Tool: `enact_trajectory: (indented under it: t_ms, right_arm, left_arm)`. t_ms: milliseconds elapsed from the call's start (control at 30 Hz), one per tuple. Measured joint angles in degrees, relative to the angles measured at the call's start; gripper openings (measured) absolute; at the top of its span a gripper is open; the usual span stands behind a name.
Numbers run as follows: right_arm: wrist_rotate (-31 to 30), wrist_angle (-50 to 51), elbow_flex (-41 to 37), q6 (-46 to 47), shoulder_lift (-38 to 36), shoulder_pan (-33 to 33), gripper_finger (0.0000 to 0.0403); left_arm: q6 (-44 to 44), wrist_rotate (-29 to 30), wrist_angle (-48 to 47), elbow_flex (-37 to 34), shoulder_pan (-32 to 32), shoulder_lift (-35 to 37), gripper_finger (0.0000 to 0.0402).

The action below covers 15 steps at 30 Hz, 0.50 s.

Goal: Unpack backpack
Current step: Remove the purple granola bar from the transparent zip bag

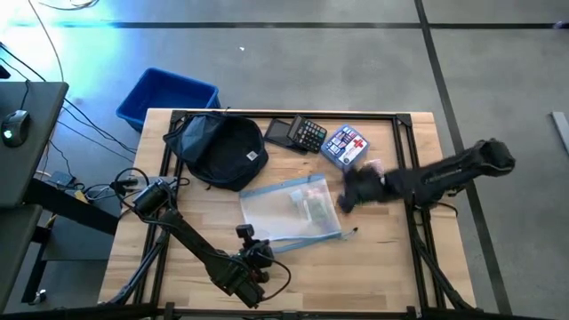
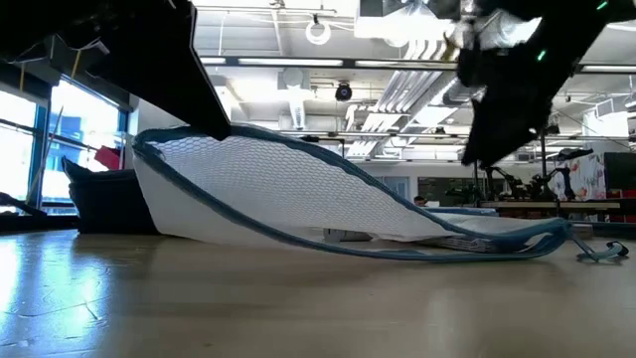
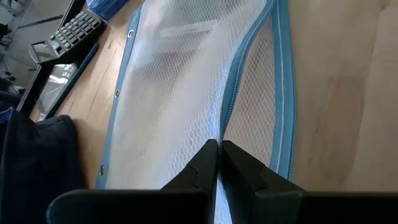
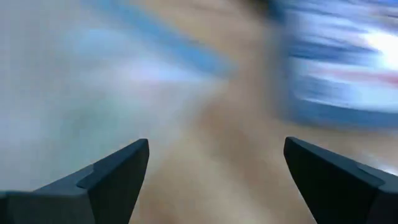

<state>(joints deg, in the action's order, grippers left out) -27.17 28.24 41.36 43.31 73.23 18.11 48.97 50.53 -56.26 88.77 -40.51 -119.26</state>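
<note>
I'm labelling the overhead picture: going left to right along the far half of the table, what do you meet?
Backpack → calculator → blue first-aid pouch with red cross → right claw, open, over the table.

Soft cloth backpack (image 1: 224, 151), mesh pouch (image 1: 289, 212), wood table (image 1: 382, 267)
</note>
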Motion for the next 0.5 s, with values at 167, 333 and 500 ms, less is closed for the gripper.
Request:
enact_trajectory:
  t_ms: [167, 333, 500]
  right_arm:
    - [-3.3, -26.0, 0.0, 0.8, 8.3, 16.7, 0.0357]
    - [1.9, -44.0, 2.7, 0.5, 20.4, 24.4, 0.0356]
    - [-1.4, -34.4, 12.5, 1.2, 31.8, 25.5, 0.034]
  left_arm:
    - [3.4, 6.2, 3.5, 0.0, -0.2, 0.0, 0.0]
    - [4.0, 10.8, 8.0, 0.0, -0.7, 0.0, 0.0]
    - [2.4, 15.0, 14.0, 0.0, -1.6, 0.0, 0.0]
